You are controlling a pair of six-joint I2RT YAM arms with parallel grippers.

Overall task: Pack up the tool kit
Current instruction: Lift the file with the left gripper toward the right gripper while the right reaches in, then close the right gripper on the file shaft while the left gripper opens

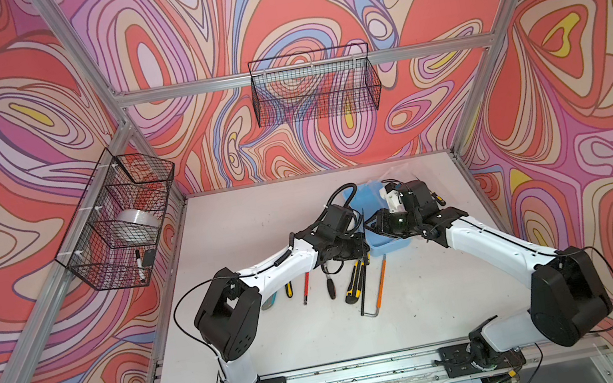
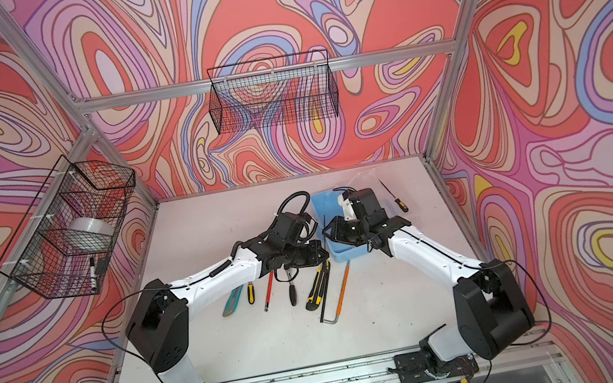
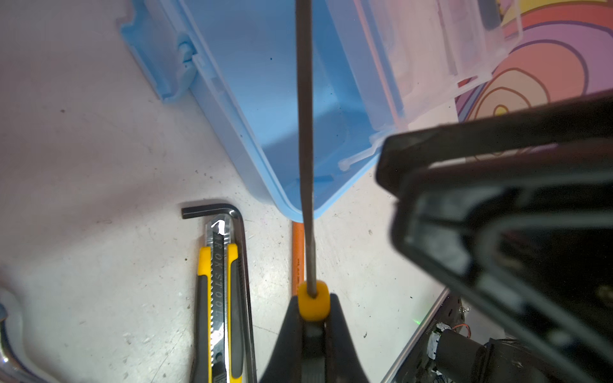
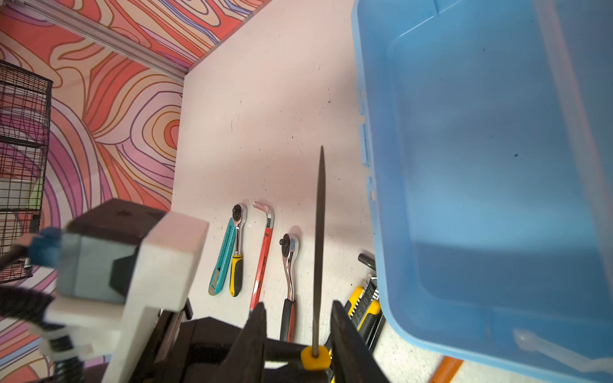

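Note:
The light-blue case (image 1: 389, 245) stands open and empty at the back right of the table, its clear lid (image 3: 431, 59) folded back. My left gripper (image 3: 313, 298) is shut on the yellow-collared handle of a thin grey file (image 3: 305, 132), whose shaft points out over the case (image 3: 265, 99). My right gripper (image 4: 298, 308) is open, one finger on each side of the same file (image 4: 320, 232), beside the case wall (image 4: 481, 165). Loose on the table lie a yellow utility knife (image 1: 355, 281), a hex key (image 3: 212, 210), two ratchets (image 4: 289, 275), a red tool (image 4: 262, 262) and a teal cutter (image 4: 220, 262).
An orange stick (image 1: 382, 279) lies by the knife. A screwdriver (image 2: 394, 197) lies right of the case. A black wire basket (image 1: 314, 85) hangs on the back wall. Another basket (image 1: 120, 219) on the left wall holds a tape roll and a marker.

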